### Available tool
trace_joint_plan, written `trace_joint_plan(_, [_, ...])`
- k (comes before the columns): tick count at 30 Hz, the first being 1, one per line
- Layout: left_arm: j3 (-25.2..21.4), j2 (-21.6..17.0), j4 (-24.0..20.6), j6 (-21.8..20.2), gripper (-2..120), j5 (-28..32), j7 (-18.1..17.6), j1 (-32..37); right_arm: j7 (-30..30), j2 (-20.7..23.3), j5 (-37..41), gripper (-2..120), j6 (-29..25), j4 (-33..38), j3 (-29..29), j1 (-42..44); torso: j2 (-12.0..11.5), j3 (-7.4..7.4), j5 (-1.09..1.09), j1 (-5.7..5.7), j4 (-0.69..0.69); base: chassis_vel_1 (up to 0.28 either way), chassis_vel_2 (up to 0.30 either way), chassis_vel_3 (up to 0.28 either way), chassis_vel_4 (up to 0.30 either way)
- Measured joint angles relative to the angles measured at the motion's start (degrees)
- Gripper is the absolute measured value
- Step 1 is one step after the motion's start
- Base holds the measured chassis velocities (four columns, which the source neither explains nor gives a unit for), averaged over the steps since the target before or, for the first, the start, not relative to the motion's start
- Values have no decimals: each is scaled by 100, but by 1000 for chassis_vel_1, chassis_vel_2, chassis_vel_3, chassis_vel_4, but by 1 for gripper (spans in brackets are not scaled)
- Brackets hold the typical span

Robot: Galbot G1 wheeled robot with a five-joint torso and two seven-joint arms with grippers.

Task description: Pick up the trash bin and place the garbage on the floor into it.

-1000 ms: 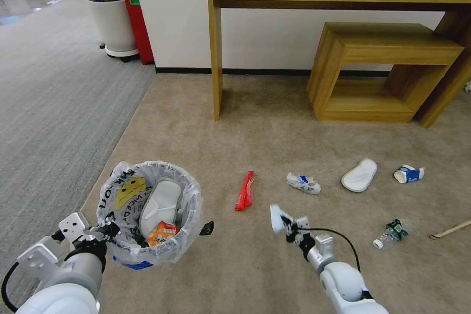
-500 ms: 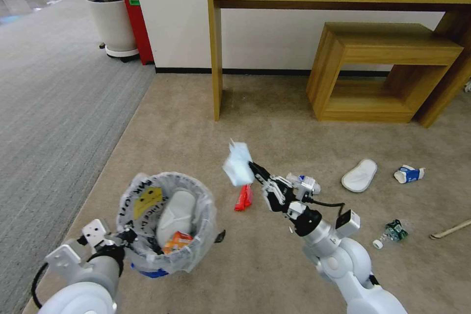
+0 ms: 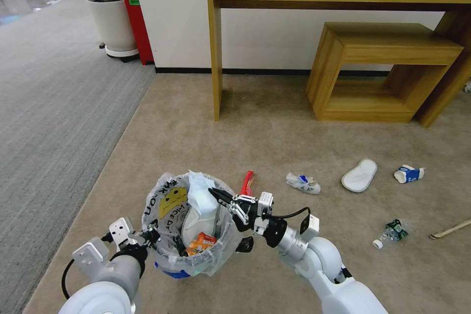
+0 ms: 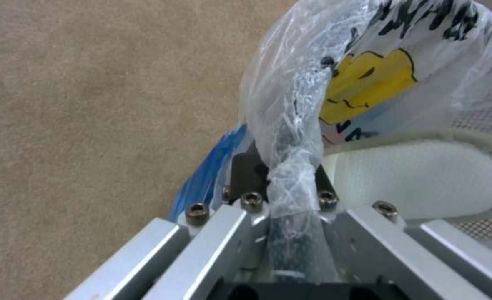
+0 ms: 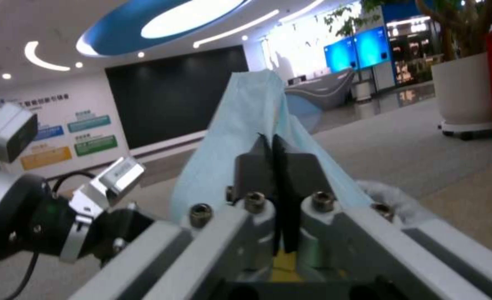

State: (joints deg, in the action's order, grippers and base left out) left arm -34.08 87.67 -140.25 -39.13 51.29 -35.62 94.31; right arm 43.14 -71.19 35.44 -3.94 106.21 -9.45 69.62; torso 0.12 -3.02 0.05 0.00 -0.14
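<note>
While the left gripper [image 3: 149,235] clamps the bin [image 3: 194,235] rim near the carpet's [image 3: 274,122] left edge, right gripper [image 3: 216,194] pinching a pale blue mask [image 3: 198,191] over the bin mouth, slipper [image 3: 196,218] and orange wrapper [image 3: 201,244] inside, red wrapper [image 3: 248,182] just beyond

Left hand [image 3: 149,235] clamped low at left, right hand [image 3: 218,194] pinched closed, arm reaching inward
</note>
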Motion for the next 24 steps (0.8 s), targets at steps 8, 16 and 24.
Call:
trace_joint_plan(8, [-91,-20,-27,-13,0,42,14,-8,146,79,-162,32,61,58,-295,196,0,0,0,0,0,0,0,0,0])
trace_joint_plan(16, [-368,-73,0,-14,0,84,17,-88,-1001,-72,-239,60,-295,322,-871,449,0,0,0,0,0,0,0,0,0])
trace_joint_plan(24, [-811,-182,187,80,0,-266,25,-266,-3135,-278,-1142,86,-715,691,-2159,893,0,0,0,0,-1,0,0,0,0])
